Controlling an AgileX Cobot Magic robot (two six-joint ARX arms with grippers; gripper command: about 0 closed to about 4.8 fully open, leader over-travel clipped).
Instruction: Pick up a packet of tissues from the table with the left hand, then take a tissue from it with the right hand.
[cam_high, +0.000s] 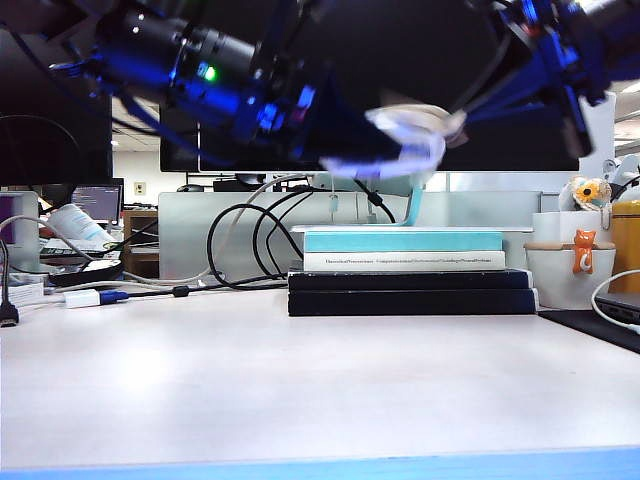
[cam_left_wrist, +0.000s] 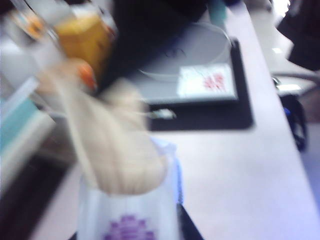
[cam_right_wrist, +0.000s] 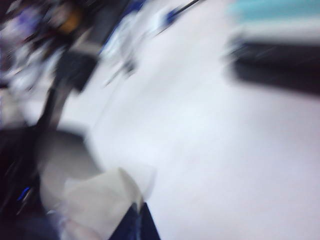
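High above the table (cam_high: 300, 380), my left gripper (cam_high: 352, 142) is shut on the packet of tissues (cam_high: 400, 150). In the left wrist view the whitish packet (cam_left_wrist: 130, 215) shows its purple patch, and my left gripper (cam_left_wrist: 131, 234) clamps its sides, one dark finger (cam_left_wrist: 189, 227) showing beside it. A beige tissue (cam_left_wrist: 115, 145) sticks up out of the packet's opening. My right gripper (cam_high: 462, 122) reaches in from the upper right. In the blurred right wrist view my right gripper (cam_right_wrist: 139, 212) has its blue tips pressed together on an edge of the tissue (cam_right_wrist: 100, 197).
A stack of books (cam_high: 410, 270) lies mid-table under both grippers, with a monitor and black cables (cam_high: 250, 240) behind. A white cup with an orange cat figure (cam_high: 570, 265) stands at the right. A laptop on a black mat (cam_left_wrist: 200, 75) lies beyond the packet.
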